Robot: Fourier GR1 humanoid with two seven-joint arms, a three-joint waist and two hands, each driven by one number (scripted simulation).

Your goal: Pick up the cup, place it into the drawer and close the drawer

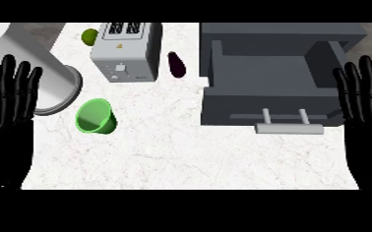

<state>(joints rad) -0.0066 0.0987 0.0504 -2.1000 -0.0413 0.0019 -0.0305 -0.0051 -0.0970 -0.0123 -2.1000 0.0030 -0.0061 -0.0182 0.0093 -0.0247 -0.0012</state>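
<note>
Small green plastic cup (95,116) stands upright on the white marble counter (189,157), mouth up, just right of the left hand (16,98), the nearer one. Both hands flat, fingers straight, holding nothing; right hand (357,98) rests beside the open dark grey drawer (272,71). Steel toaster (125,50), aubergine (176,64), grey cylinder (44,73) stand nearby; the path looks unobstructed.
</note>
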